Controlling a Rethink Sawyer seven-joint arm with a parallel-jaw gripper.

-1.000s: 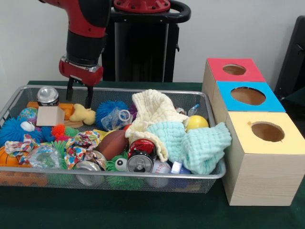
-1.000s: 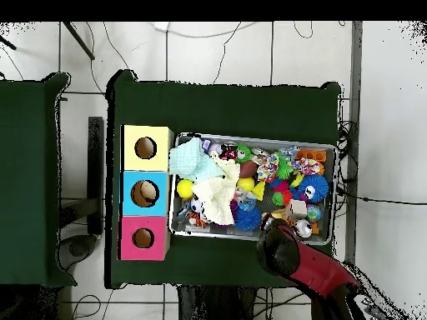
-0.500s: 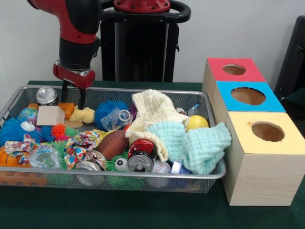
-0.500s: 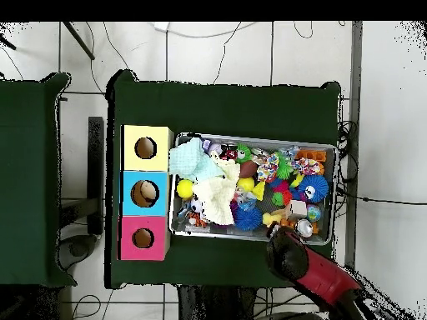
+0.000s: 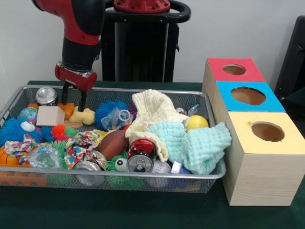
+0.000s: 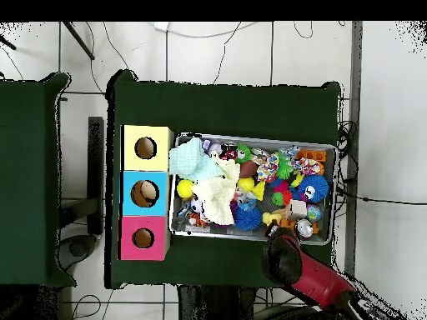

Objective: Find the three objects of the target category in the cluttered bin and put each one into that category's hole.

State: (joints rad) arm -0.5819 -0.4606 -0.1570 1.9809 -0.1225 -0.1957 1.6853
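Searching the cluttered bin is the step in hand, and the wire basket sits on the green table just beside a row of three wooden boxes: the yellow-topped box nearest the camera, the blue-topped box behind it, and the red-topped box farthest back, each with a round hole in its lid. To do it well, I judge the arm should pick one clearly separated item and come straight down on it, because the toys, cans and cloths lie heaped and touching, and a slanted approach could drag neighbours along. The gripper hangs over the bin's far corner near the silver can, its two dark fingers parted and holding nothing, tips just above the yellow soft toy and the wooden block. The red and black arm descends nearly vertically from above; in the overhead view it reaches in across the bin's near rim.
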